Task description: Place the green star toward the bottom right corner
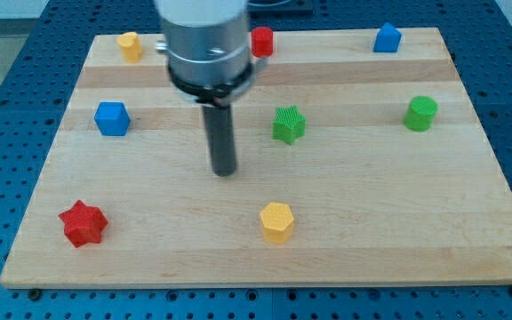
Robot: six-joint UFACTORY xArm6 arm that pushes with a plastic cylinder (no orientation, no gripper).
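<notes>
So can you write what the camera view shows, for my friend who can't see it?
My tip rests on a wooden board, to the view's left of the green star and not touching it. Spread around are a green cylinder, a yellow hexagon, a red star and a blue block.

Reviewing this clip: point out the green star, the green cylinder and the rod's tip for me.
green star [288, 124], camera view, on its top face, right of the tip.
green cylinder [421, 113], camera view, on its side, near the board's right edge.
my tip [225, 171], camera view, the rod's very lower end, touching no block.
</notes>
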